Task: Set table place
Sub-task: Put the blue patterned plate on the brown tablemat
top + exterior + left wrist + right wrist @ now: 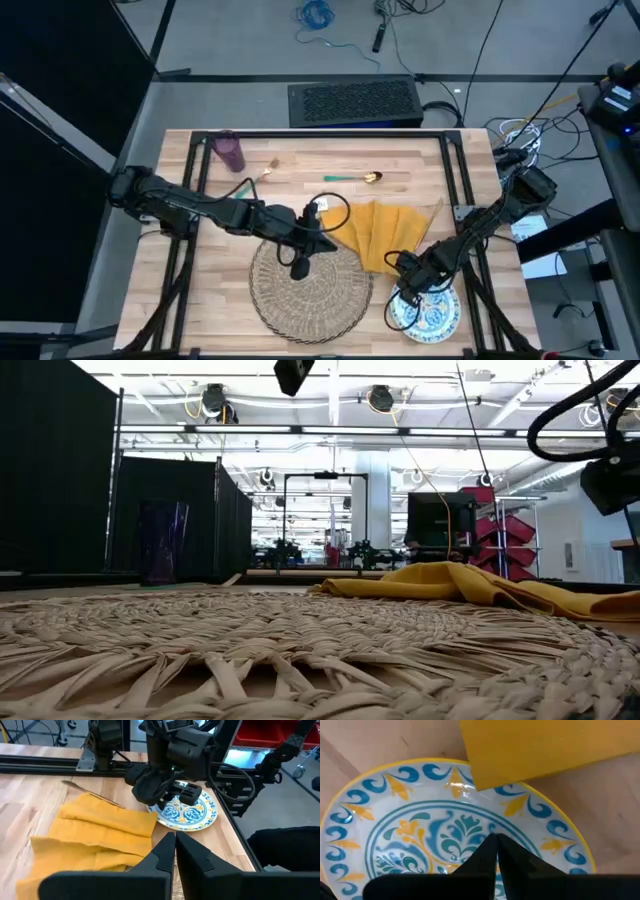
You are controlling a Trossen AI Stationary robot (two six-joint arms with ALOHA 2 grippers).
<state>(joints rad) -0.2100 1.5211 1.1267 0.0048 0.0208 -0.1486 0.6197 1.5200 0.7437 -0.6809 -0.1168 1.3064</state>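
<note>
Butcher-block table point(220, 290), seen from above: straw mat point(310, 292) round at the near middle; yellow napkin point(385, 235) crumpled just beside its right edge, long axis slanting from the mat toward the far right. Plate point(436, 313) at the near right corner, apart from the mat, partly under the right gripper point(410, 290). Purple cup point(230, 152) upright at the far left. Two pieces of cutlery well beyond the mat: spoon point(352, 178) lying across the table, bowl to the right; a second piece point(257, 181) slanting, gold end toward the far right. Left gripper point(300, 265) over the mat's far part, pointing down.

From table height: woven mat point(300, 650) filling the foreground, napkin point(470, 585) heaped at its right, cup point(163, 540) standing far left. Dark arm parts at the top and right edge only.

From the left wrist: left gripper point(175, 842) with fingers pressed together, gripping nothing. Beyond it, napkin point(100, 832), a thin piece of cutlery point(92, 794) slanting past it, and the right gripper point(182, 795) low over the plate point(202, 817).

From the right wrist: right gripper point(497, 844) closed, tips together, empty, just above the plate's point(395, 820) centre; contact cannot be told. Napkin corner point(540, 747) overlapping the plate's rim.
</note>
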